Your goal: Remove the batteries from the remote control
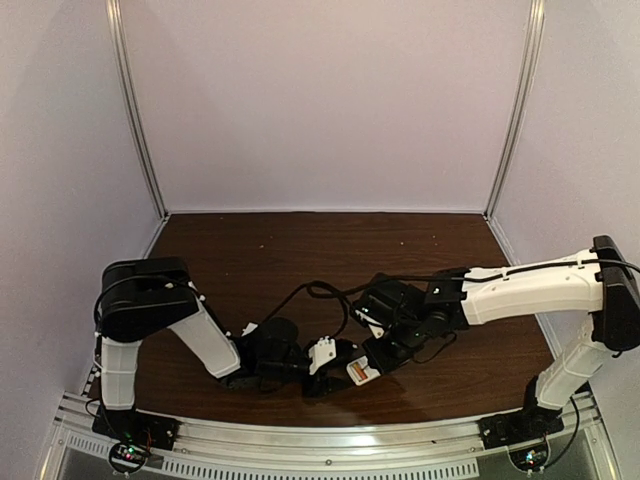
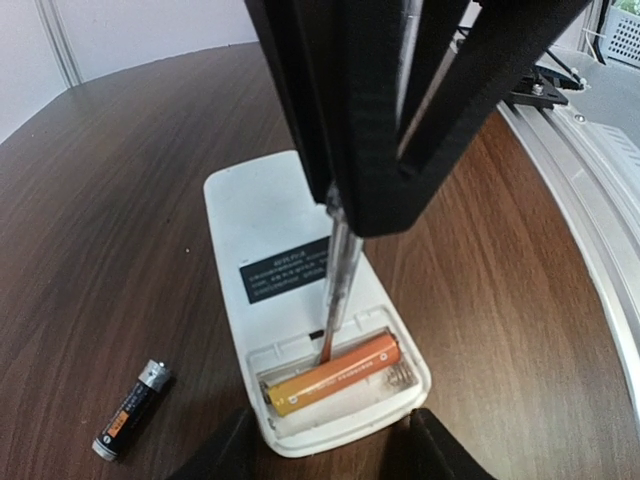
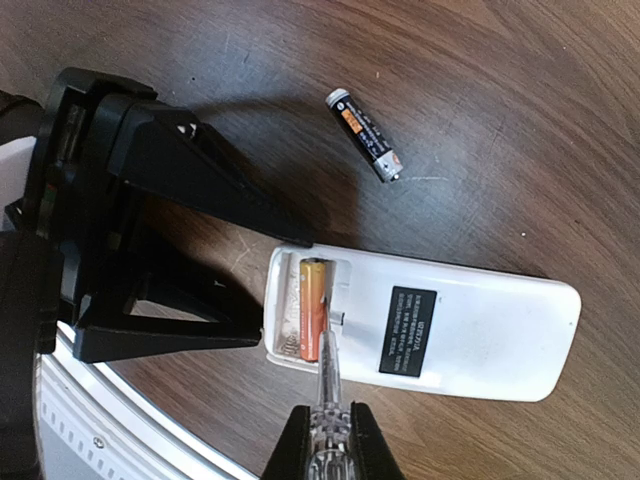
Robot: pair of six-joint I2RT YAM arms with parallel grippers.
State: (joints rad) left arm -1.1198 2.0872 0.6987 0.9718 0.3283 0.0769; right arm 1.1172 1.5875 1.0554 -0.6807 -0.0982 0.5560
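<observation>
The white remote control (image 2: 270, 215) lies face down on the brown table with its battery bay open. One orange battery (image 2: 335, 373) lies in the bay; the slot beside it is empty, its spring showing. A dark battery with a silvery end (image 2: 132, 408) lies loose on the table to the left. My left gripper (image 2: 330, 450) is shut on the bay end of the remote, one finger on each side. My right gripper (image 3: 328, 440) is shut on a clear screwdriver (image 3: 328, 375), whose tip touches the orange battery (image 3: 313, 310). The loose battery (image 3: 365, 133) lies beside the remote (image 3: 480, 320).
The metal rail of the table's near edge (image 2: 590, 200) runs close to the remote's right side. In the top view both grippers meet low at the front centre (image 1: 350, 368). Walls enclose the table at the back and sides.
</observation>
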